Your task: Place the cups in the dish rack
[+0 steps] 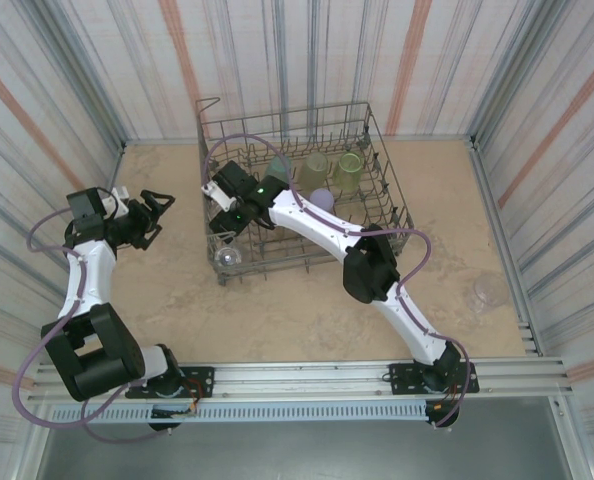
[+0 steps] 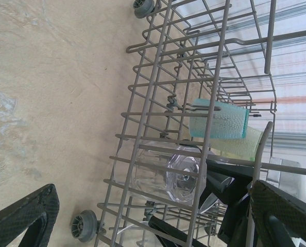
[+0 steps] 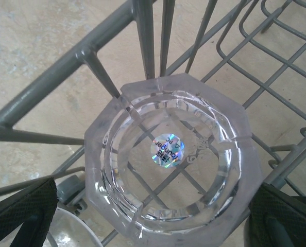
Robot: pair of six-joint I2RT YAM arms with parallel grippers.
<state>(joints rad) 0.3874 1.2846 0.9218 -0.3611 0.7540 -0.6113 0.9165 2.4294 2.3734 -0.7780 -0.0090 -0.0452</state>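
Clear cup sticker: seen from open right gripper. Teal cup: open left gripper.

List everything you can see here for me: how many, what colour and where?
table: one, beige
dish rack: one, grey wire, far middle of the table
yellow-green cups: two, side by side at the rack's far side
teal cup: one, in the rack beside the yellow-green ones
purple cup: one, pale, middle of the rack
clear cups: two, one in the rack's near left corner, one upside down beside it along the left side
loose clear cup: one, on the table at the right, outside the rack
left gripper: one, black, open, left of the rack
right gripper: one, black, open, inside the rack, a finger on either side of the clear cup beside the corner one
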